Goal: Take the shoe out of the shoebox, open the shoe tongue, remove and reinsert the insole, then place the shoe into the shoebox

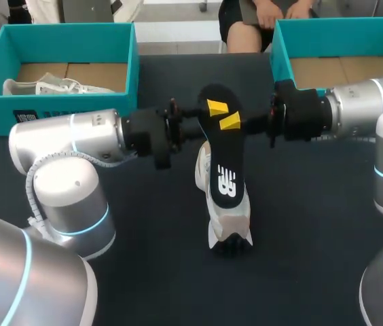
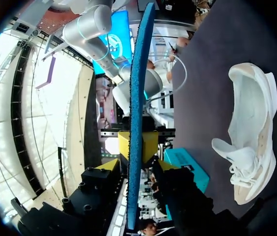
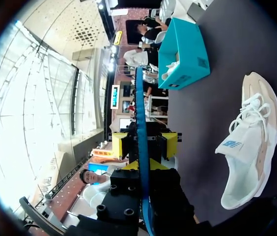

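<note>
A black insole (image 1: 225, 170) with a blue underside (image 2: 137, 98) hangs upright over the table, held near its upper end. My right gripper (image 1: 231, 122) comes in from the right and is shut on it; in the right wrist view the insole (image 3: 139, 108) runs edge-on between its own tips (image 3: 143, 164). My left gripper (image 1: 215, 109) faces it from the left. Its fingers (image 2: 136, 164) straddle the same edge without both touching, so it is open. The white and beige shoe (image 1: 229, 217) stands on its sole on the dark table under the insole (image 2: 249, 142) (image 3: 251, 147).
A teal shoebox (image 1: 56, 30) stands at the back left with another white shoe (image 1: 49, 87) inside. A second teal box (image 1: 280, 47) stands at the back right. Dark tabletop spreads around the shoe on both sides.
</note>
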### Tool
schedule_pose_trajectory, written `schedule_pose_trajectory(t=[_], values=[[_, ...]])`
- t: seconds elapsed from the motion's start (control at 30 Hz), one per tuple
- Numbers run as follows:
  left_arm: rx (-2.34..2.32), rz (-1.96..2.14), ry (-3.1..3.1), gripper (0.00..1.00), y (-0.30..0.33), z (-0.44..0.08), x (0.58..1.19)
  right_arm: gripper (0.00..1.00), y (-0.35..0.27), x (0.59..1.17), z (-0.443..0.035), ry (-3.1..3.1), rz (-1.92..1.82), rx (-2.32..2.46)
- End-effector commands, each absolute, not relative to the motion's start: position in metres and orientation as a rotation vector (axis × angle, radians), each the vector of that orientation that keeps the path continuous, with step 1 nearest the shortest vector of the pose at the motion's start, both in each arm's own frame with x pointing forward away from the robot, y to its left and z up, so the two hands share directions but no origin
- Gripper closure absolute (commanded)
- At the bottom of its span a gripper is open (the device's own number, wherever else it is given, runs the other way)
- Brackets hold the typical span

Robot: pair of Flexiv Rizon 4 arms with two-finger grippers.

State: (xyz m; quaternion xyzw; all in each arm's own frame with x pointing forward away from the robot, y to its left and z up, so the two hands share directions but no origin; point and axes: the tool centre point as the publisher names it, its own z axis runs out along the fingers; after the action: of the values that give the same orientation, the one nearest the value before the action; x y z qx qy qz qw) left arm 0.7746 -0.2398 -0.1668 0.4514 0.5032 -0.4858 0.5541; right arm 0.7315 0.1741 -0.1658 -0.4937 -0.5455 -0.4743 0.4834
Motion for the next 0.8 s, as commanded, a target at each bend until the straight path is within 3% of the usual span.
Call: schedule_pose_trajectory(t=[0.03, 0.13, 0.2, 0.33, 0.57, 0.6, 0.63, 0.8], values=[[1.057, -1.139, 1.193, 0.6, -0.245, -0.168, 0.777, 1.0, 0.175, 0.731, -0.167, -1.328, -1.157, -1.204], [1.058, -1.137, 1.198, 0.61, -0.245, -0.169, 0.777, 1.0, 0.174, 0.73, -0.167, -1.326, -1.156, -1.204], [1.059, -1.137, 1.2, 0.68, -0.245, -0.17, 0.776, 1.0, 0.173, 0.73, -0.167, -1.325, -1.156, -1.205], [1.055, -1.144, 1.208, 0.96, -0.245, -0.171, 0.774, 1.0, 0.172, 0.73, -0.168, -1.323, -1.155, -1.205], [1.057, -1.154, 1.213, 1.0, -0.247, -0.173, 0.772, 1.0, 0.169, 0.728, -0.171, -1.321, -1.162, -1.211], [1.06, -1.16, 1.218, 1.0, -0.247, -0.172, 0.771, 0.4, 0.166, 0.725, -0.172, -1.312, -1.173, -1.232], [1.059, -1.165, 1.222, 1.0, -0.245, -0.171, 0.771, 0.0, 0.163, 0.723, -0.172, -1.307, -1.192, -1.24], [1.053, -1.205, 1.273, 1.0, -0.232, -0.164, 0.769, 0.0, 0.141, 0.716, -0.17, -1.366, -1.278, -1.275]])
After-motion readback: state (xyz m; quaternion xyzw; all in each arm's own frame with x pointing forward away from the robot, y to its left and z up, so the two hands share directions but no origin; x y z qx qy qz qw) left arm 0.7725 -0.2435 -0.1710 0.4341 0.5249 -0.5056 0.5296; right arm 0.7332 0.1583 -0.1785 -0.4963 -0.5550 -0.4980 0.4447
